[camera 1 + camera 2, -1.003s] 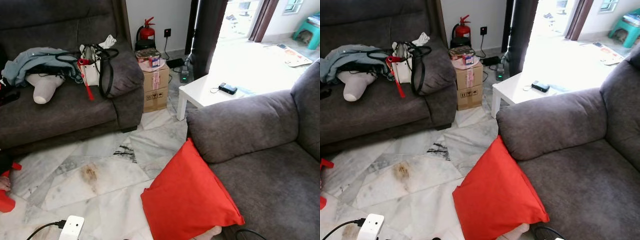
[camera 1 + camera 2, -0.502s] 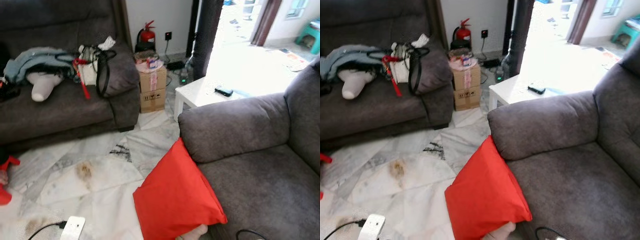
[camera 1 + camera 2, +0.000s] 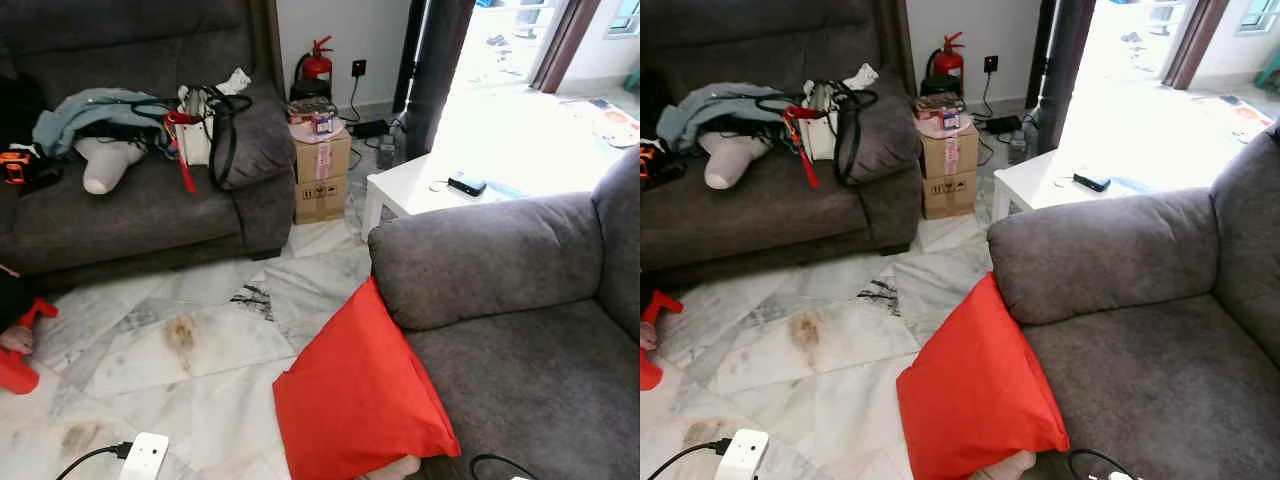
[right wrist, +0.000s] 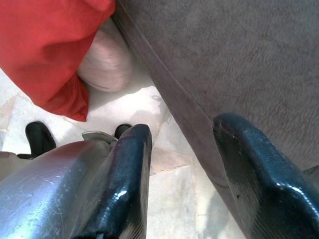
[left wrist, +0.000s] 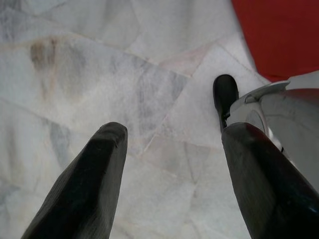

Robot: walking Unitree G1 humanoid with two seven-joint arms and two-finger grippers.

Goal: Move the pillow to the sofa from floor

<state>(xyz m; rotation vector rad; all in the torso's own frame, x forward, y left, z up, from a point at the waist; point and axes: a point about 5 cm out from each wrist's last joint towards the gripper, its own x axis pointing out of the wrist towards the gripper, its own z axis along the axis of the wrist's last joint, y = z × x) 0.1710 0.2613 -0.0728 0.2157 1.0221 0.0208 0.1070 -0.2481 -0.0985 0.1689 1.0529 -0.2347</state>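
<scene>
A red pillow leans on the marble floor against the front of the grey sofa at the right. A pale cushion peeks out from under its lower corner. My left gripper hangs open over bare floor, with the red pillow off to one side. My right gripper is open too, low beside the sofa's front edge, close to the red pillow. Neither gripper touches the pillow.
A second dark sofa at the back left carries clothes and bags. A cardboard box, a fire extinguisher and a white low table stand behind. The white piece with cable above the near floor is part of my left gripper. A red object is at the left edge.
The whole picture has shifted slightly as the camera moved; the pillow and the furniture stay where they were.
</scene>
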